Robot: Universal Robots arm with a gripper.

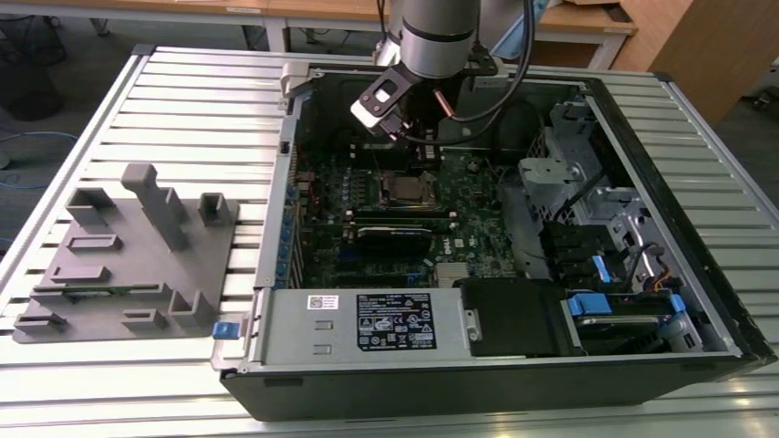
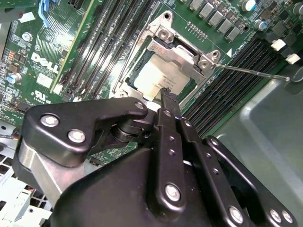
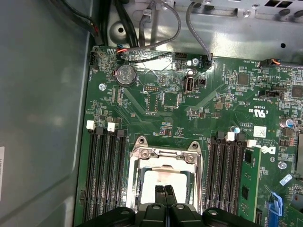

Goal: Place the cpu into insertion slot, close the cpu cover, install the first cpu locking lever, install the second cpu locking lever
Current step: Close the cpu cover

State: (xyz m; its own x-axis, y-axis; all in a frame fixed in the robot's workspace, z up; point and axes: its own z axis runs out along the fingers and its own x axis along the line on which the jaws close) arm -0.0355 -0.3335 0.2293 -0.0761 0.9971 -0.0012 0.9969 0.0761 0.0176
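The cpu (image 2: 156, 78) lies flat in the insertion slot (image 1: 402, 189) on the green motherboard (image 3: 208, 109); its silvery top (image 3: 163, 178) shows through the cut-out. The cpu cover (image 2: 176, 51) is down over it as a metal frame (image 3: 165, 156). One thin locking lever (image 2: 251, 72) sticks out sideways from a socket corner, over the memory slots. My gripper (image 2: 166, 93) hovers just above the cpu's edge, its fingers shut together on nothing (image 3: 165, 190). In the exterior view the gripper (image 1: 414, 146) hangs inside the open case, just behind the socket.
Black memory slots (image 3: 105, 175) flank the socket on both sides. A black card (image 1: 392, 239) stands in front of the socket. The case wall (image 3: 42, 118), cables (image 3: 161, 28) and a drive cage (image 1: 608, 228) ring the board. A grey fixture (image 1: 134, 255) sits on the table at the exterior view's left.
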